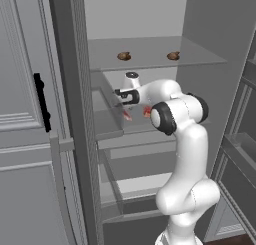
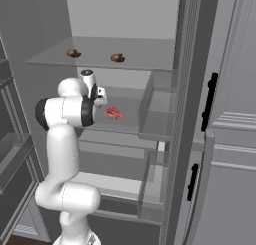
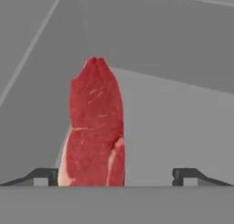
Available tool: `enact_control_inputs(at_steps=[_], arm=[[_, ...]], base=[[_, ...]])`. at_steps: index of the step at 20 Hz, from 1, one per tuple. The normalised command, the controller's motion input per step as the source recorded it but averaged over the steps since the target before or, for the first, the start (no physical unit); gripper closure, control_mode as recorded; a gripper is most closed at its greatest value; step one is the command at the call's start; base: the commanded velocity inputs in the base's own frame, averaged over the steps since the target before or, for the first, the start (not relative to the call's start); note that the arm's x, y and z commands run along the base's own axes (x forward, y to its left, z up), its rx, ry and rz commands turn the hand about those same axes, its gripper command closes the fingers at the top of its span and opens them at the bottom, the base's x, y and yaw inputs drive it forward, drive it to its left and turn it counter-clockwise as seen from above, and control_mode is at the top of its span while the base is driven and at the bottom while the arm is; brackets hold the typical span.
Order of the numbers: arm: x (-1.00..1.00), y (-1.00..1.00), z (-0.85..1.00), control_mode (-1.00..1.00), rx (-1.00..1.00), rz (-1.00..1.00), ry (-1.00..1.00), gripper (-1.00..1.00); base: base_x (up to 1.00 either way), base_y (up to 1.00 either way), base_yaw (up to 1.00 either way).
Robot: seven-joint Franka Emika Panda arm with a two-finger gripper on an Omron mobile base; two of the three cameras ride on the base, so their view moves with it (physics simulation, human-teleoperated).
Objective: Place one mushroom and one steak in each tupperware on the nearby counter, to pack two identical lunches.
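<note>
**Open gripper poised over a steak on the fridge's middle shelf**

The steak, a red slab streaked with white marbling, lay flat on the grey middle shelf of the open fridge. In the hand view it ran lengthwise away from the camera, its near end sitting just beside one finger tip and well apart from the other. From the right base view the same red slab showed just past the robot's wrist, and from the left base view red patches of meat peeked out from beneath the robot's hand.

The gripper stood with its fingers spread wide, nothing between them, and the steak nearer one side than centred. Whether a finger touched the meat could not be told.

On the glass shelf above, two mushrooms rested well apart: one small brown lump toward the left and the other mushroom toward the right in the left base view.

The white arm rose from the base and reached in at shelf height. The fridge door, grey and panelled with black handles, stood swung open to the side.
</note>
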Motion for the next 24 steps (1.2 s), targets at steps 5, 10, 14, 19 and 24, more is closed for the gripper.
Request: enact_control_inputs(at_steps=[5,10,14,19,24], arm=[[-0.49,0.07,-0.58,-1.0,0.0,0.0,-0.31,-1.0],[-0.37,0.13,-0.26,-1.0,0.03,0.0,-0.1,-1.0],[-0.4,0.09,-0.08,-1.0,0.15,0.0,0.08,-1.0],[-0.29,0.04,-0.69,-1.0,0.06,0.0,0.02,-1.0],[-0.13,0.0,-0.48,-1.0,0.0,0.0,-0.11,-1.0]], base=[[0.0,0.0,0.0],[0.0,0.0,0.0],[0.0,0.0,0.0],[0.0,0.0,0.0],[0.0,0.0,0.0]])
